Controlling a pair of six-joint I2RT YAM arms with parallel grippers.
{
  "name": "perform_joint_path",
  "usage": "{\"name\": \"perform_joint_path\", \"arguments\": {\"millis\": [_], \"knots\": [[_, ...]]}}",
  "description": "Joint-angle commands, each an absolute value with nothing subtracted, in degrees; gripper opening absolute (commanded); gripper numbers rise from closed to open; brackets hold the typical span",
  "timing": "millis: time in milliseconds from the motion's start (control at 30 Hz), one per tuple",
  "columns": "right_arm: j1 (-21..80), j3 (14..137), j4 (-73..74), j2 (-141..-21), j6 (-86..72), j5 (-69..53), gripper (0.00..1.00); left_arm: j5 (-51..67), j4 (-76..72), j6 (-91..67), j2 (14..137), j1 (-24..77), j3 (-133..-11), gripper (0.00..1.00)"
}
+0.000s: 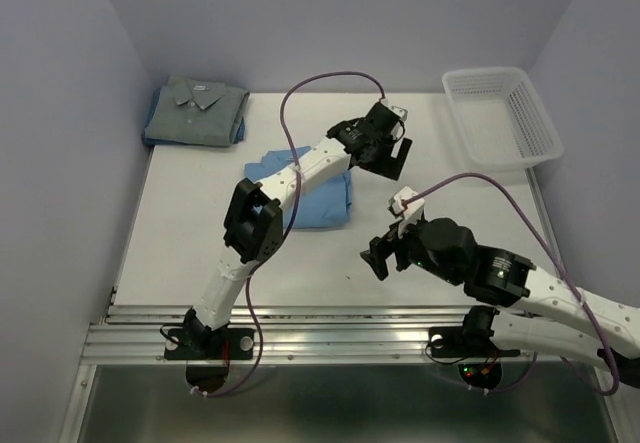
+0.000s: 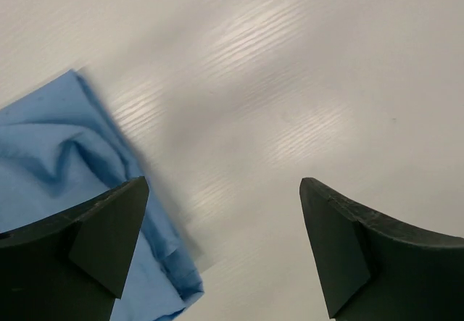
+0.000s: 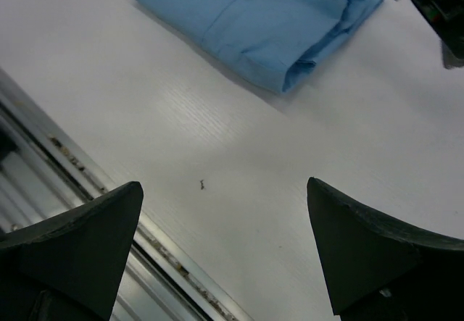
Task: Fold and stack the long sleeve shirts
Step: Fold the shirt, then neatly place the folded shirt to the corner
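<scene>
You've got three long sleeve shirts, one light blue shirt, one grey shirt, one darker blue shirt, one white mesh basket, two arms, left arm, right arm, two claws, left claw, right claw, one table

Bare table lies between and ahead of the left gripper's spread fingers; the blue shirt crowds one finger's side. Ahead of the right gripper the surface is free up to that folded shirt, with the left gripper beyond it to the right. The white basket stands well apart.
</scene>
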State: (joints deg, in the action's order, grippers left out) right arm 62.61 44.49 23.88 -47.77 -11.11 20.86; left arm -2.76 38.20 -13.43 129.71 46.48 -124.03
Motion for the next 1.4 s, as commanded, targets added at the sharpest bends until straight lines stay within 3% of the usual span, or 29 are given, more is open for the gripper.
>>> {"name": "perform_joint_path", "arguments": {"millis": [0, 167, 233, 367, 500, 633, 900, 1367], "knots": [[62.8, 48.2, 20.9, -40.8, -7.8, 8.1, 1.0, 6.4, 33.2, -14.3, 125.4, 45.1, -127.9, 0.99], [62.8, 47.5, 18.5, -36.8, -12.9, 9.7, 1.0, 6.0, 29.0, -21.1, 117.6, 37.8, -119.2, 0.99], [62.8, 47.5, 18.5, -38.3, -14.0, 10.8, 1.0, 6.8, 24.4, -24.6, 110.2, 32.3, -107.8, 0.99], [62.8, 48.3, 16.3, -47.9, -15.1, 12.5, 1.0, 6.7, 16.6, -25.6, 95.1, 23.7, -88.3, 0.99], [60.7, 50.2, 10.6, -60.1, -14.4, 18.3, 1.0, -1.8, 15.5, -26.3, 82.3, 16.6, -73.1, 0.99], [52.3, 58.2, 3.2, -74.6, -13.3, -2.0, 1.0, -1.9, 13.2, -28.7, 72.6, 8.4, -59.2, 0.99], [44.0, 74.8, 1.9, -100.5, -13.2, -10.6, 1.0, 1.9, 12.0, -28.5, 71.5, 5.8, -52.2, 0.99], [33.7, 70.4, 1.9, -114.6, -17.5, -16.8, 1.0, 15.0, 2.0, -24.0, 85.3, 4.3, -50.4, 0.99]]}}
